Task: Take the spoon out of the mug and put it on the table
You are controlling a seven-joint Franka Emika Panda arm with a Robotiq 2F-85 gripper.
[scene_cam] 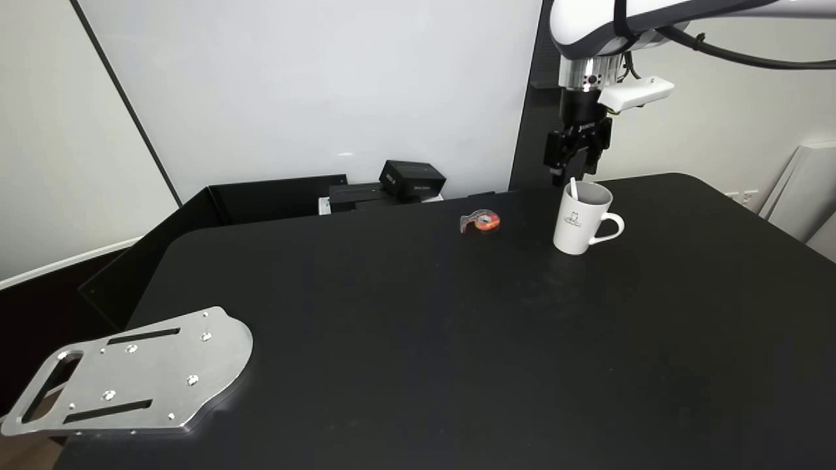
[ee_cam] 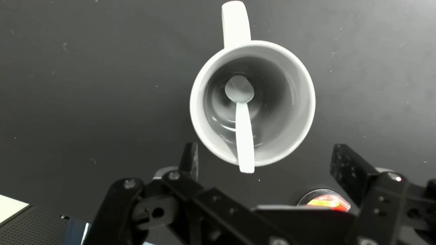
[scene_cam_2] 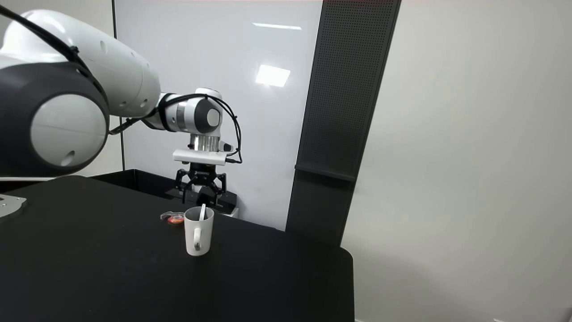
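Spoon (ee_cam: 244, 127) in mug (scene_cam: 573, 228), mug on table (scene_cam: 418, 339)

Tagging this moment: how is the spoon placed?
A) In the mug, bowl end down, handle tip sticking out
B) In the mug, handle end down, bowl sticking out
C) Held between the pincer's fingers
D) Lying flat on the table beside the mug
A: in the wrist view the spoon has its bowl down inside the mug, with its handle tip reaching out over the rim.

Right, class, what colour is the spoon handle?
The spoon handle is white, clearest in the wrist view.
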